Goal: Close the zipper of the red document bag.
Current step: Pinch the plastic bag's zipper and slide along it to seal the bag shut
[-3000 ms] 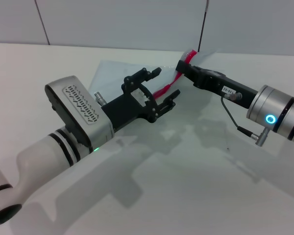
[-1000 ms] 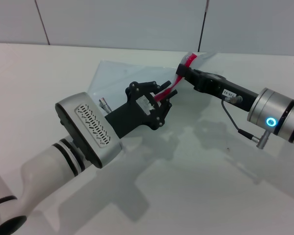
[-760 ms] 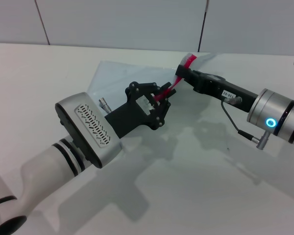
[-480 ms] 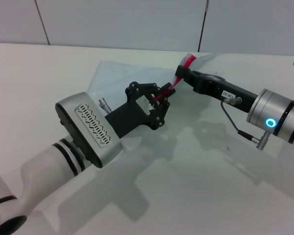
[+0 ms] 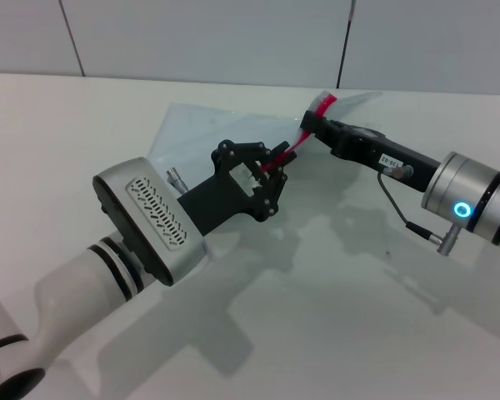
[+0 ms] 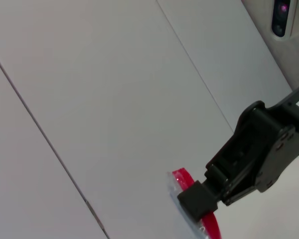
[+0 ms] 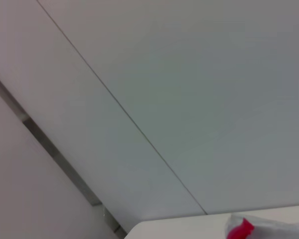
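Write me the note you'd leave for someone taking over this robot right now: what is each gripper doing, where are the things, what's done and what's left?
Left gripper: shut on the zipper, partway along the red edge, near the bag's far end.
Right gripper: shut on the bag's far red corner, lifting that end off the table.
Bag: translucent pouch, mostly lying flat behind the left arm, red edge running up toward the right gripper.
Done: both grips look set and the edge is pulled straight between them.
Left: slide along the zipper to close it. How much is already closed cannot be told, since the left arm hides the near part of the edge.
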